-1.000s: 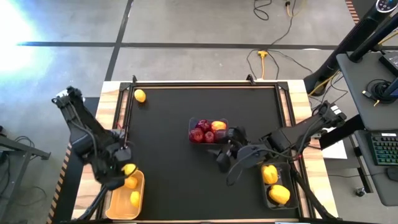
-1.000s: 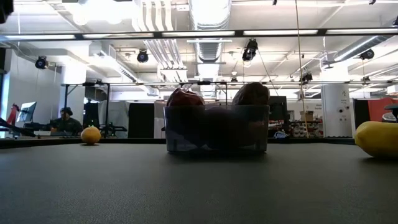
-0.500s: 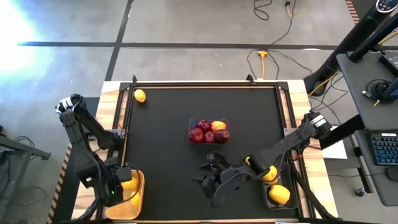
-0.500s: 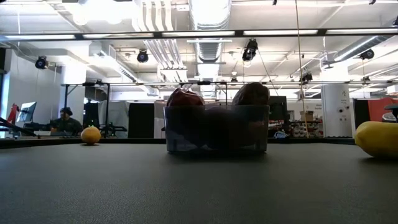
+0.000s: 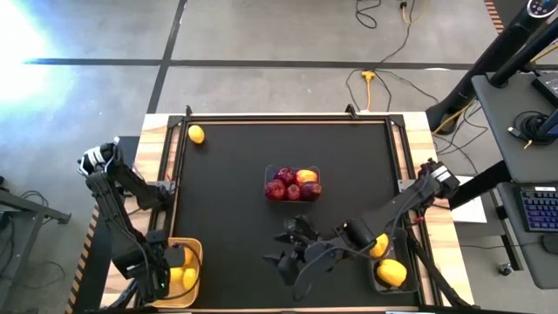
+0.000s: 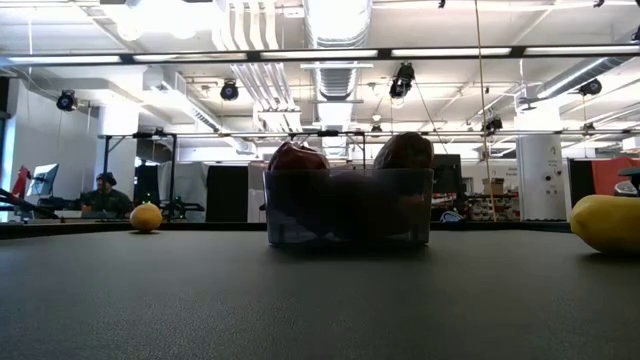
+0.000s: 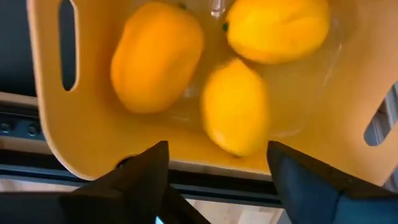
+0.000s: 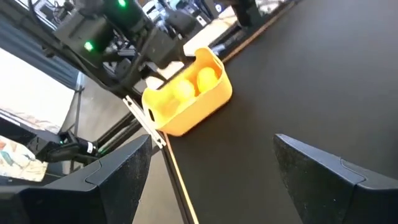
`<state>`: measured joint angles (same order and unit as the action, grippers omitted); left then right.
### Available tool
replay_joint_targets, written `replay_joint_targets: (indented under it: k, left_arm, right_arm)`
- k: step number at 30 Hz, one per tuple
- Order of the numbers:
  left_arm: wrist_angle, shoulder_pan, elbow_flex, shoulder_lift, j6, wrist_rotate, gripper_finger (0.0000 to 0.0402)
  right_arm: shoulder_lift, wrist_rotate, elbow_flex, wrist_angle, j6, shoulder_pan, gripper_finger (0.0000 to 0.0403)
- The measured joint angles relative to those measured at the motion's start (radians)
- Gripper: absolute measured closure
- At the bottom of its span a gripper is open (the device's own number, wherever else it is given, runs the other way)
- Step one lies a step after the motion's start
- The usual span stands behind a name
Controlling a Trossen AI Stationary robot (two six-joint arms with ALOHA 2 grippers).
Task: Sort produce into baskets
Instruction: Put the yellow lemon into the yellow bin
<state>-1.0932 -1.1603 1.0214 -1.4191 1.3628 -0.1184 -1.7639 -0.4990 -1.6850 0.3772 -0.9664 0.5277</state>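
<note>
the left gripper (image 5: 166, 272) hangs over the yellow-orange plastic basket (image 5: 197, 249) at the front left corner of the black worktop (image 5: 235, 209), its dark fingers (image 7: 134, 177) spread wide with nothing between them. in the left wrist view three yellow fruits lie inside this basket: two oval lemons (image 7: 236, 109) touching each other and a third rounder yellow piece (image 7: 155, 56) beside them.

the right gripper (image 5: 288, 255) sits low over the front middle of the worktop, just in front of the clear plastic basket (image 5: 293, 184), with its fingers (image 8: 329, 171) spread apart and empty, pointing toward the yellow-orange basket (image 8: 186, 93).

the clear basket stands at the centre of the worktop and holds round dark-red fruits (image 5: 281, 187) and one red-yellow fruit (image 5: 306, 177). a dark grey-black basket (image 5: 410, 283) at the front right corner holds lumpy yellow bell peppers (image 5: 391, 273), partly hidden by the right arm. one lone yellow lemon (image 5: 197, 134) lies near the back left corner of the worktop, well apart from every basket.
</note>
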Motion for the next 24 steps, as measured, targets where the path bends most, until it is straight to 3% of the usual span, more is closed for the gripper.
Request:
replay_joint_targets:
  k: [6,8,13,19,24]
  left_arm:
    - [-0.088,0.003,0.014,0.058,0.011,0.02,0.0096]
    - [-0.178,0.002,0.062,0.083,0.01,0.126,0.009]
    - [-0.48,0.085,0.206,0.144,0.042,0.518,0.0094]
    - [-0.371,0.475,0.171,0.281,0.015,0.818,0.0097]
    - [-0.315,0.893,0.082,0.33,-0.072,0.972,0.0097]
  right_arm:
    - [0.007,-0.002,-0.115,0.103,0.067,-0.009,0.0078]
    - [0.008,-0.002,-0.164,0.157,0.084,-0.011,0.0078]
    - [0.009,-0.041,-0.302,0.323,0.146,-0.02,0.0078]
    - [0.01,-0.181,-0.395,0.404,0.25,-0.02,0.0078]
    - [0.011,-0.178,-0.423,0.42,0.272,-0.023,0.0078]
